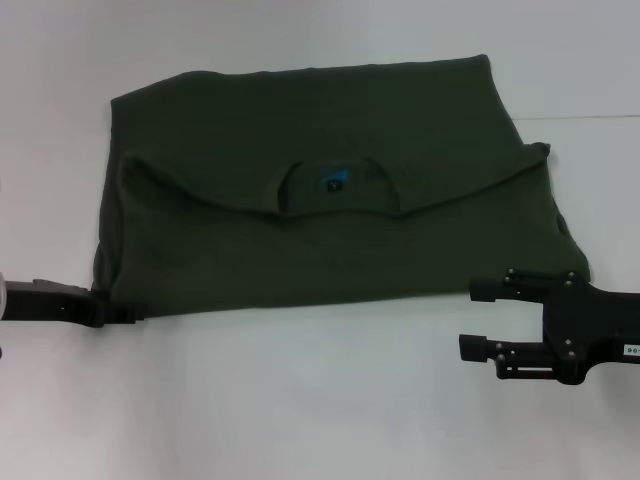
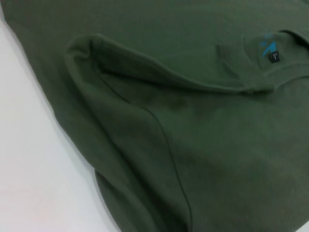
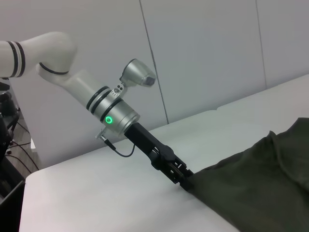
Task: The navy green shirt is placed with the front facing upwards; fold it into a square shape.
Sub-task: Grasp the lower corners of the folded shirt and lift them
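Head view shows the navy green shirt (image 1: 330, 210) spread across the white table (image 1: 300, 410), already doubled into a broad rectangle: the collar (image 1: 338, 187) with its small blue label sits in the middle of the cloth, and a curved fold edge runs out from it to either side, so one layer appears to lie over another. No lettering shows on the visible surface. By that judgement, a first fold is in place, yet the shape is wide rather than square, so at least one sideways fold looks to be left.

The left gripper (image 1: 120, 312) is at the shirt's near left corner, its tip touching the edge of the cloth; the right wrist view shows the same gripper (image 3: 183, 181) meeting the fabric edge, not yet closed on it, though the fingertips are hidden where they meet the cloth. The left wrist view shows the shirt (image 2: 183, 125) and some white table, with the sleeve fold and collar label.

The right gripper (image 1: 480, 320) hovers just off the near right corner, its fingers spread apart and empty, apart from the cloth.
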Tool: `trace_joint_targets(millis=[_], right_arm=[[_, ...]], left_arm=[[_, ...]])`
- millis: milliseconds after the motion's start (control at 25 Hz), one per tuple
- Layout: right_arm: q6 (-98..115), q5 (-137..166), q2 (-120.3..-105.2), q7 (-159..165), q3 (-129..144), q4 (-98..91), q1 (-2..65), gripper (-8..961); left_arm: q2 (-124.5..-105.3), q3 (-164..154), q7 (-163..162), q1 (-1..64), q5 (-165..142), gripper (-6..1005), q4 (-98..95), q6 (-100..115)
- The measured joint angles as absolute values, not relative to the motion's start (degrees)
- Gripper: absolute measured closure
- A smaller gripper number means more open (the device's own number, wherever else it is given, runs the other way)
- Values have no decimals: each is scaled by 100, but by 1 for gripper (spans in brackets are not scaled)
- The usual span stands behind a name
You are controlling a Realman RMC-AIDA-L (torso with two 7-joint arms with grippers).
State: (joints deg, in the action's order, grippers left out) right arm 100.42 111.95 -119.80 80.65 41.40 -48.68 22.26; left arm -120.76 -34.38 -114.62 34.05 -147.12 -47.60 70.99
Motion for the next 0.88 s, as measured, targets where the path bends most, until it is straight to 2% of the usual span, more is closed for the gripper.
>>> trace_joint_targets(millis=[480,680,880], right_arm=[[10075,11164,-11980,8114,4087,-4887,2223,147],[10071,11161,-11979,8113,4082,-4887,2223,146],[10042,11161,-11971,8112,3989,-4896,2204,148]], left_arm=[[-12085,-3472,-11519,3436,-14734,460,-4735,7044],[-12078,-3472,-11493,3436,-14750,702,-4737,7114],[-12075,-3472,-11474,3439,-14764,891,-4747,7137]])
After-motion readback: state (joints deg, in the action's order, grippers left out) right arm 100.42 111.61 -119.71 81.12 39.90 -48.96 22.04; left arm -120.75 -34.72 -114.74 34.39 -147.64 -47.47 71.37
